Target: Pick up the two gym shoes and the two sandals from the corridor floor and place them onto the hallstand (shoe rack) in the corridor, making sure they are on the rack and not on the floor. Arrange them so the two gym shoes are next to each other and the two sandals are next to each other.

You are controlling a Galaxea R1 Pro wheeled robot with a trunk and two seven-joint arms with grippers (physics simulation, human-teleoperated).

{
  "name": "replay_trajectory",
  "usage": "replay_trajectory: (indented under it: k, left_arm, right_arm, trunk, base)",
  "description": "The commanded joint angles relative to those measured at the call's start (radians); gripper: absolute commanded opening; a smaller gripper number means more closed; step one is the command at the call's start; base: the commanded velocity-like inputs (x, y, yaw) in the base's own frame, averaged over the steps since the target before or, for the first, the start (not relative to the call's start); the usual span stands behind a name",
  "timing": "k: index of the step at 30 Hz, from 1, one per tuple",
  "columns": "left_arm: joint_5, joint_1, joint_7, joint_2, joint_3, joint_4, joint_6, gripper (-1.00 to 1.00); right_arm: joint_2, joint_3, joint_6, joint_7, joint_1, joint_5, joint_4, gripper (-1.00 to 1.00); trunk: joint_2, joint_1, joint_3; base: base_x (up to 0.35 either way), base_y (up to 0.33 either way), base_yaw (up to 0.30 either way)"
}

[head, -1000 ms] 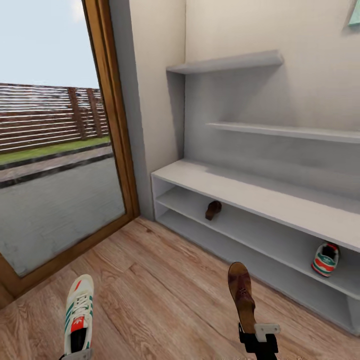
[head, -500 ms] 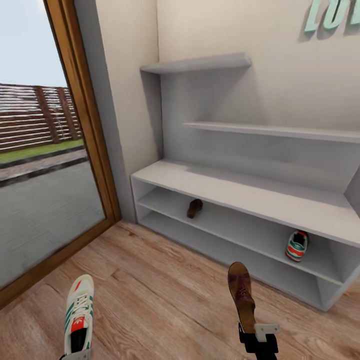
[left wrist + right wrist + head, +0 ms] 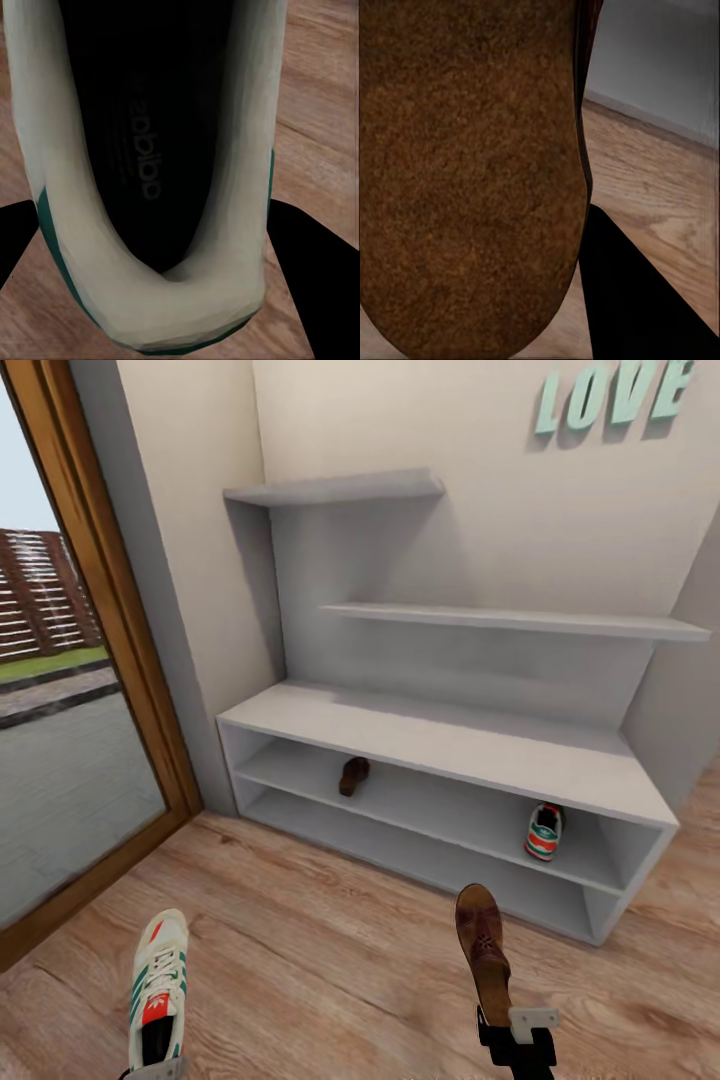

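Against the cream wall, grey hallstand on wood-plank floor

Ahead of me, a cream wall carries mint-green raised letters reading LOVE. To my left, a wood-framed glass door admits daylight and shows pavement, a grass strip and a brown slatted fence. Underfoot lies light brown wood-grain planking.
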Motion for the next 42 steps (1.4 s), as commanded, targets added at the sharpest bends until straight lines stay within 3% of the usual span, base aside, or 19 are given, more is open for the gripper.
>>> replay_trajectory:
  k: [1, 15, 42]
  left_arm:
    - [-0.009, -0.001, -0.003, 0.0, 0.007, 0.0, -0.004, -1.0]
    - [-0.011, -0.001, -0.003, 0.0, 0.006, 0.0, -0.004, -1.0]
    - [-0.016, -0.001, -0.003, -0.001, 0.004, 0.0, -0.004, -1.0]
  right_arm:
    - [0.0, -0.008, -0.003, 0.0, -0.001, 0.008, 0.001, -1.0]
    - [0.0, -0.008, -0.003, 0.0, -0.001, 0.008, 0.001, -1.0]
    - [0.0, -0.008, -0.003, 0.0, -0.001, 0.008, 0.001, -1.0]
  trunk:
    - [0.0, 0.0, -0.001]
    - [0.0, 0.0, -0.001]
    - [0.0, 0.0, -0.001]
  base:
    - [0.0, 0.0, -0.263]
    - [0.0, 0.147, -0.263]
    - [0.0, 0.005, -0.263]
